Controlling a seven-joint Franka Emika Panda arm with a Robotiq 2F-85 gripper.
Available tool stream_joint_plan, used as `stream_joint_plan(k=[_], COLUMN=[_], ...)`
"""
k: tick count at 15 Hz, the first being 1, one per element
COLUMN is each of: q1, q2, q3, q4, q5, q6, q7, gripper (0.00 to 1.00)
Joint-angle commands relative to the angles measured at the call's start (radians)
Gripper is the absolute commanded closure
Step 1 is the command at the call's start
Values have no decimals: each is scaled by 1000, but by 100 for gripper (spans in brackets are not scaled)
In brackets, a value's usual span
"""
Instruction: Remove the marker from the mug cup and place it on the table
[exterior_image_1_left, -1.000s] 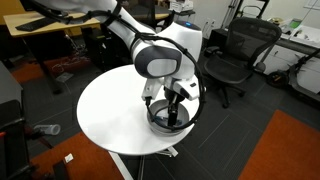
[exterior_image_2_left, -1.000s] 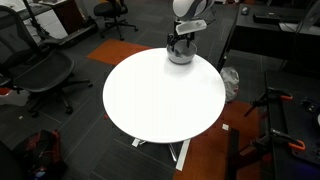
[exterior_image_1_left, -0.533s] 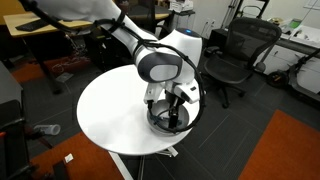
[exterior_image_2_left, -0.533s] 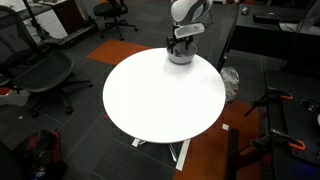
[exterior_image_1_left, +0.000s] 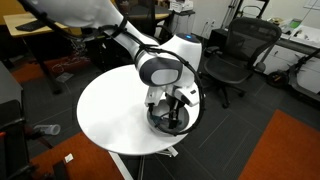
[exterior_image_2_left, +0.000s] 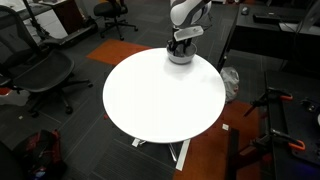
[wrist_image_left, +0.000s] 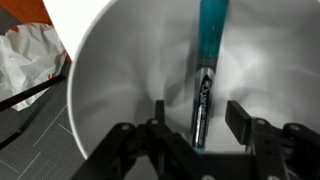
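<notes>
- Since a second ago the arm has sunk a little lower, so the black two-finger gripper (wrist_image_left: 198, 135) sits deeper inside the bowl.
- Its jaws are spread wide, one on each side of the dark end of the slim marker with a dark barrel and teal-blue end (wrist_image_left: 205, 80), and they appear not to touch it yet.
- That marker lies inside the wide, shallow silvery-grey bowl (wrist_image_left: 110, 70), with its teal end running up the curved wall.
- Risk: only about the lower half of the barrel sits between the jaws. A pinch there could let the marker pivot, or squirt away along the smooth wall.
- Risk: the fingertips look close to the bowl's floor. Going any lower could press or scrape them against it.
- In an exterior view the bowl stands near the rim of the round white bench (exterior_image_2_left: 160, 100). A sideways drag during the lift could push it over the edge, toward the crumpled white bag (wrist_image_left: 30, 60) on the floor.
- Farther off, a black mesh office chair (exterior_image_1_left: 235, 50) stands well clear.
</notes>
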Motion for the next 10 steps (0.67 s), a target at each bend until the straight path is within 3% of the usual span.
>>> stream_joint_plan(k=[1, 6, 10], q1=[7, 8, 18], q2=[18, 23, -31], q3=[-14, -17, -24], q4=[28, 35, 2], q5=[3, 2, -4], q6=[7, 6, -4], q7=[30, 32, 30], gripper=[66, 100, 95])
